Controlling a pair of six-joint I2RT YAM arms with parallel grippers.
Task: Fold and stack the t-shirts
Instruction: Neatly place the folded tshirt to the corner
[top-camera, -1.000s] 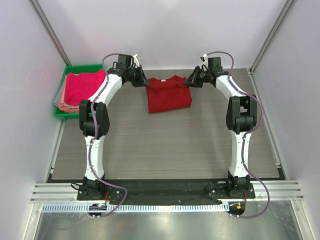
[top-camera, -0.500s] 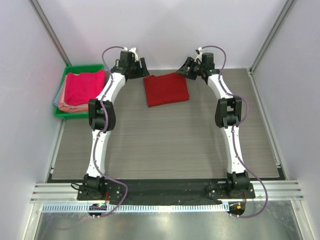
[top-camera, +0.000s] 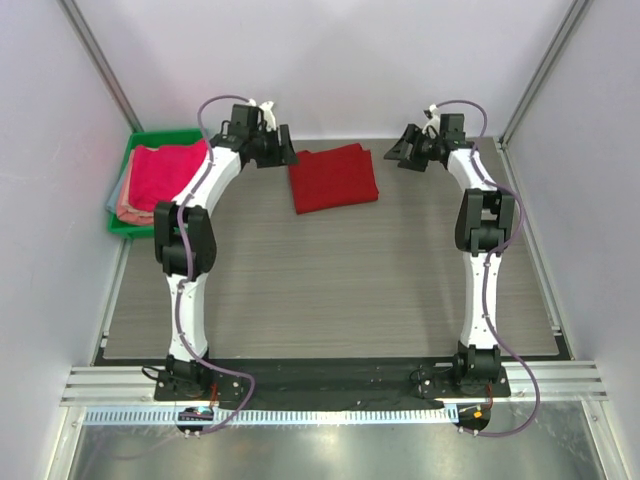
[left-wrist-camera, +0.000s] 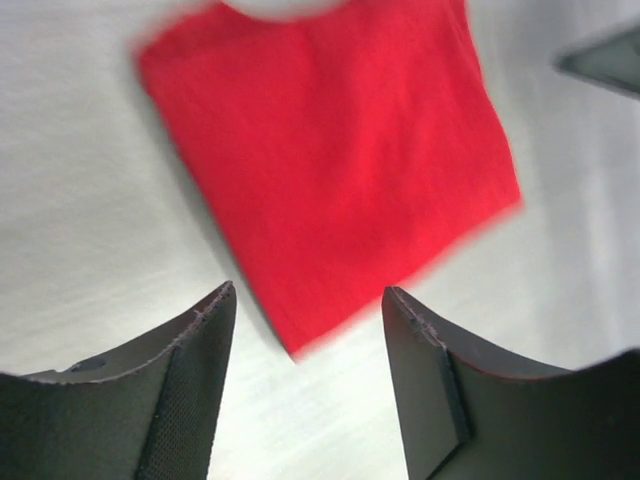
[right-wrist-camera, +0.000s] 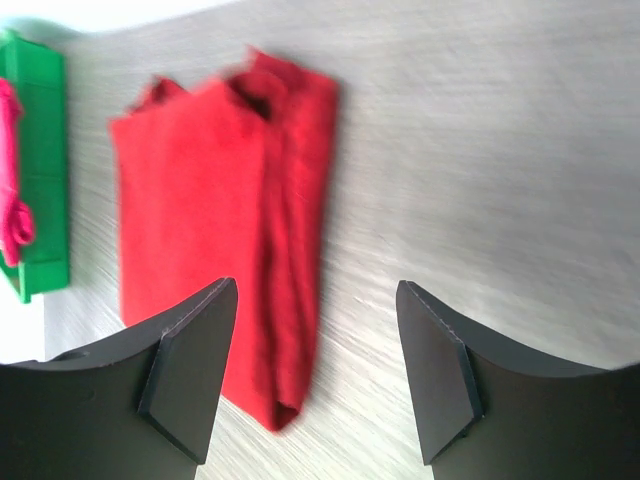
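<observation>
my left gripper (left-wrist-camera: 308, 295): jaws apart, empty | my right gripper (right-wrist-camera: 315, 290): same | red shirt (top-camera: 333, 177): folded flat between us, probably ready for tray (top-camera: 160, 135) stack

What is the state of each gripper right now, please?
Left gripper: open, holding nothing.
Right gripper: open, holding nothing; the folded red t-shirt lies free on the table.

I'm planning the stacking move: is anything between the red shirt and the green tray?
Only the left arm: its pincer hangs between the red shirt and the tray. No object lies on the table there.
</observation>
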